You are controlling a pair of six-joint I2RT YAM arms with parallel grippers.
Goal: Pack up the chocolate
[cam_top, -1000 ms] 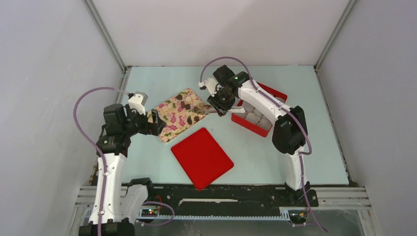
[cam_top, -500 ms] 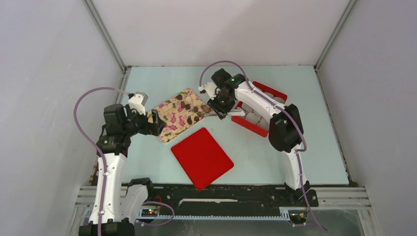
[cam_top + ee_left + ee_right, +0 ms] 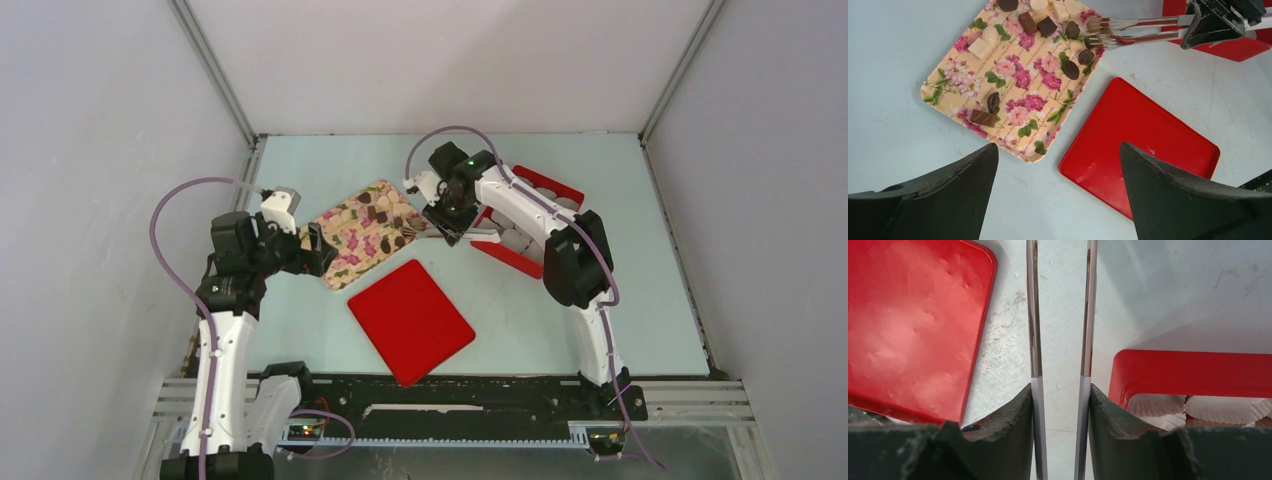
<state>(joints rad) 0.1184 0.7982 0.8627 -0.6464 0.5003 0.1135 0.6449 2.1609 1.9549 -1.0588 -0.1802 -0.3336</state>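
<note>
The chocolate (image 3: 1070, 69) lies as several dark and pale lumps on a floral tray (image 3: 1013, 90), mostly at its far end; the tray also shows in the top view (image 3: 362, 232). My right gripper (image 3: 447, 222) is shut on metal tongs (image 3: 1138, 30), whose two arms (image 3: 1034, 315) stay apart. The fork-like tong tips sit over the tray's right edge beside a dark lump (image 3: 1088, 42); I cannot tell if they grip it. My left gripper (image 3: 1058, 150) is open and empty above the tray's near corner.
A red box (image 3: 520, 225) with white paper cups (image 3: 1158, 405) stands right of the tray, under the right arm. A flat red lid (image 3: 410, 320) lies on the table in front of the tray.
My right gripper has dipped slightly, keeping the tongs over the tray's right edge. The left arm has not moved.
</note>
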